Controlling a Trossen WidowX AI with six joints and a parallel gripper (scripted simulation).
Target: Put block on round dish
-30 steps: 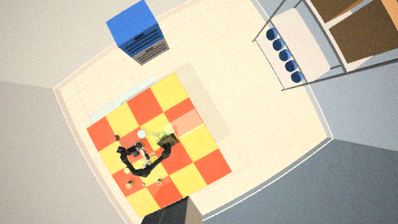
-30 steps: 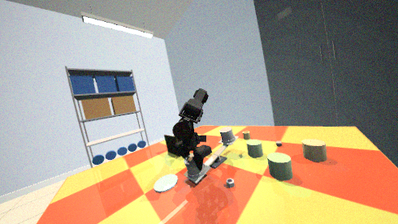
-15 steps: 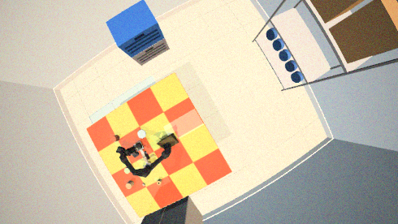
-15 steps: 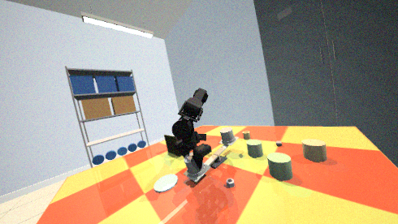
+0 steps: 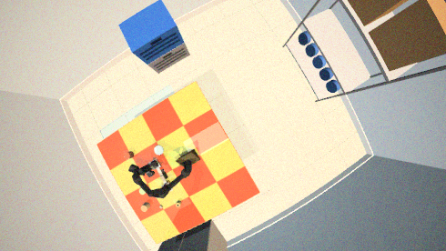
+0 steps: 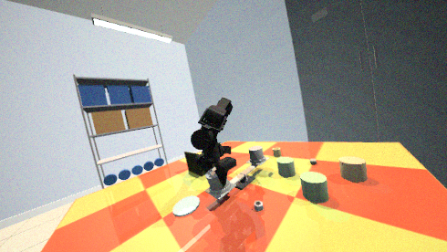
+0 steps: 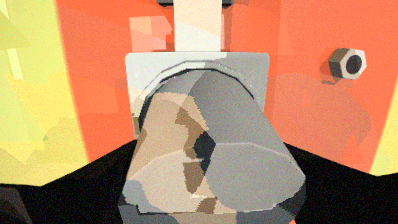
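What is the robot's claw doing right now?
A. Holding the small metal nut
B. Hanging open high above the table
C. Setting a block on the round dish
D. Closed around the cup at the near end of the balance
D: in the wrist view the gripper has its dark fingers on both sides of the cup, which stands on the balance's pad; the nut lies apart on the table.

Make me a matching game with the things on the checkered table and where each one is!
Things:
1. grey cup
2. pale round dish
3. small grey hex nut
4. second grey cup

Places:
a. far end of the balance
b. loose on an orange square
c. inside the robot's hand
d. flat on the table, beside the balance's near end

Pairs: 1-c, 2-d, 3-b, 4-a
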